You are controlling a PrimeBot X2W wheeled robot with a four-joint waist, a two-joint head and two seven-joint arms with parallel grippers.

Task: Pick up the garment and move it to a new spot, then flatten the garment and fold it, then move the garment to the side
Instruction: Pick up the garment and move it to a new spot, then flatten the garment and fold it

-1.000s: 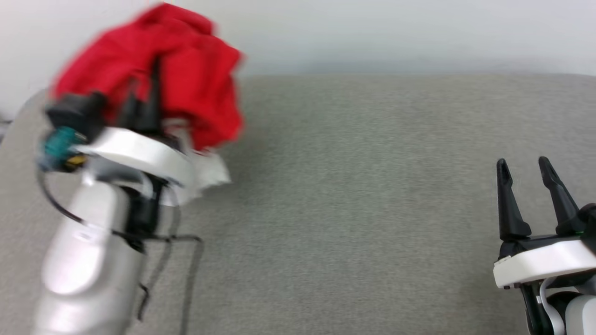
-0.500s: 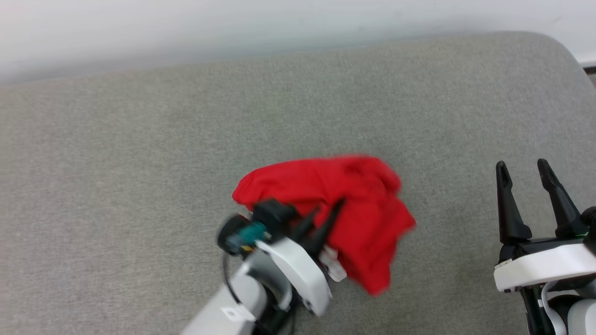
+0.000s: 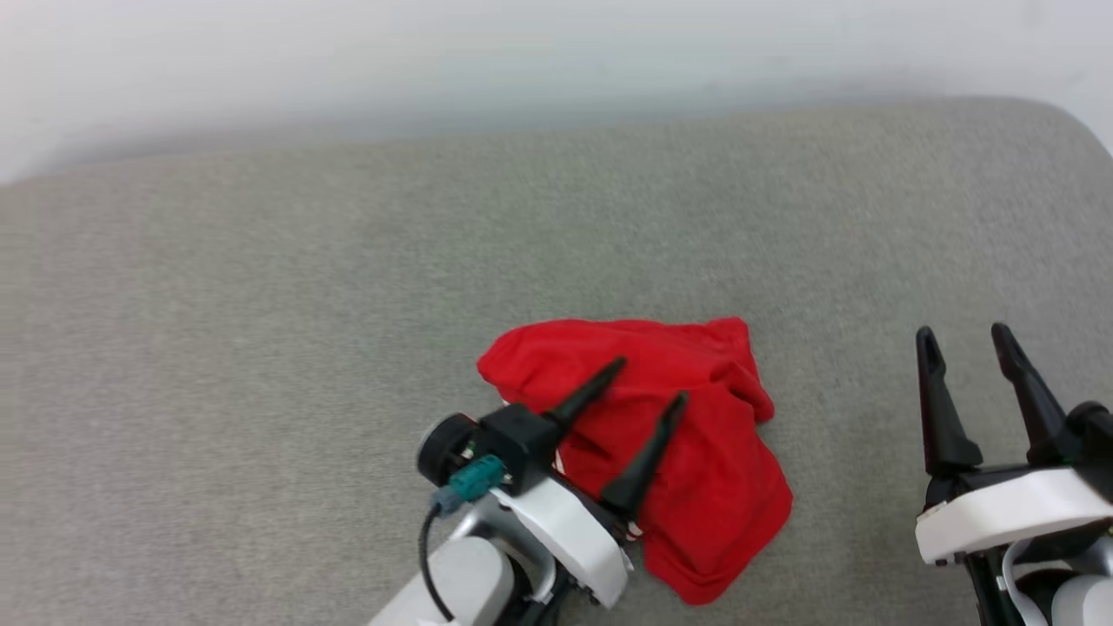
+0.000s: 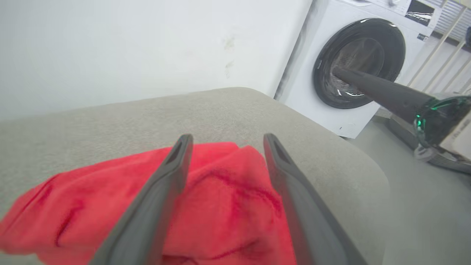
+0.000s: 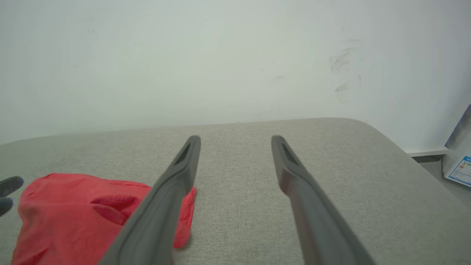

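The garment (image 3: pixel 696 469) is a bright red crumpled heap lying on the grey padded surface (image 3: pixel 261 348), right of centre near the front. My left gripper (image 3: pixel 650 380) hovers over the heap's left half with its fingers spread apart and no cloth between them. In the left wrist view the left gripper (image 4: pixel 227 137) points past the garment (image 4: pixel 228 206), which lies bunched under both fingers. My right gripper (image 3: pixel 962 333) stands open at the lower right, apart from the cloth. In the right wrist view the right gripper (image 5: pixel 236 139) holds nothing and the garment (image 5: pixel 73 217) lies to its left.
A white washing machine (image 4: pixel 353 66) with a dark round door stands on the floor beyond the surface's rounded end. A pale wall (image 3: pixel 556 61) runs along the far edge. Bare grey surface stretches left of the garment.
The head camera has shifted. A second ago my left gripper held the garment aloft; now the cloth lies on the surface and the left jaws have opened. The right gripper stayed open.
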